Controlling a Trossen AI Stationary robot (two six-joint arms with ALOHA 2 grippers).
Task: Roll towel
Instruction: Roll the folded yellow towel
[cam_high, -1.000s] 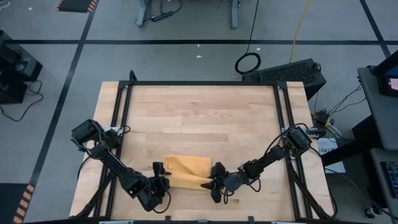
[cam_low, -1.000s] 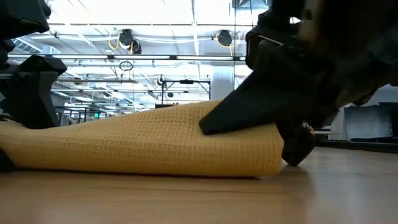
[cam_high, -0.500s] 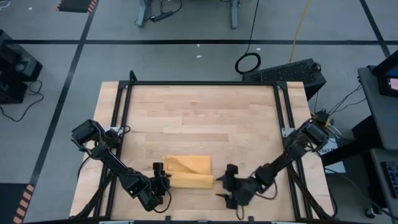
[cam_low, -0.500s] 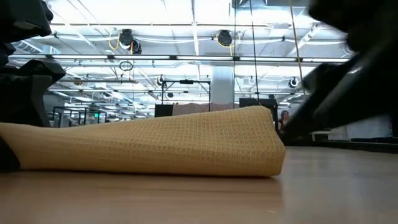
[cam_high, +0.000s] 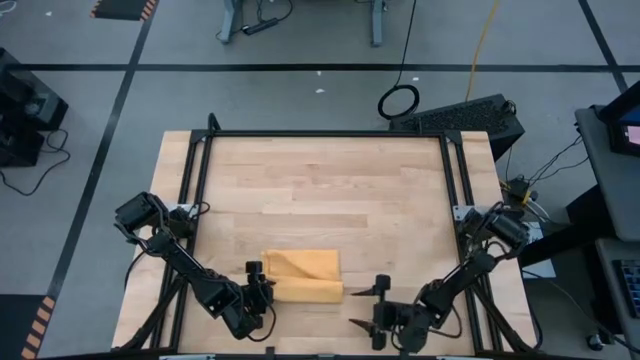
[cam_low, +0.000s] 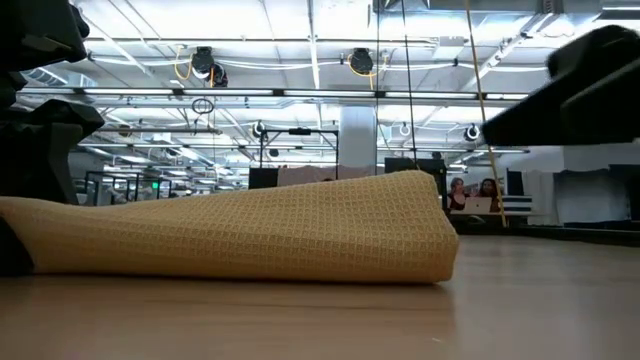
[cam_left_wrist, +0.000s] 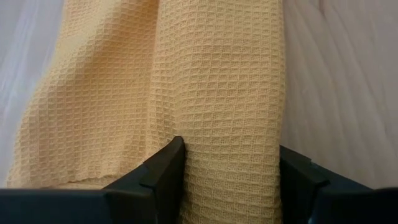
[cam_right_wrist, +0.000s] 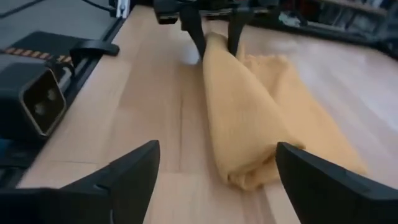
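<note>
A: Two grippers, only one on the cloth. Left gripper (cam_left_wrist: 230, 186) pinches one end of the rolled part of the towel (cam_high: 302, 277), a finger on each side of the roll (cam_left_wrist: 165, 177), fabric filling the gap.

B: Which way does the roll go from there?

A: Straight out ahead of the left fingers, long axis running away from that hand toward the right arm. Flatter unrolled part lies beside the roll, on the side away from the table's (cam_high: 320, 190) near edge.

B: Right gripper?

A: Right gripper (cam_high: 366, 308) is spread wide, holding nothing. It sits just past the roll's far end, apart from it, fingers pointed back at the towel. In its wrist view the free end of the roll lies between the two fingers' lines but well ahead of them, no contact.

B: So nearer hand?

A: Left, already on it. My guess: right needs to come fwd along the roll's axis to regrip the free end before more rolling. Roll looks partial, flat bit still left.

B: Tag?

A: Can't see it.
</note>
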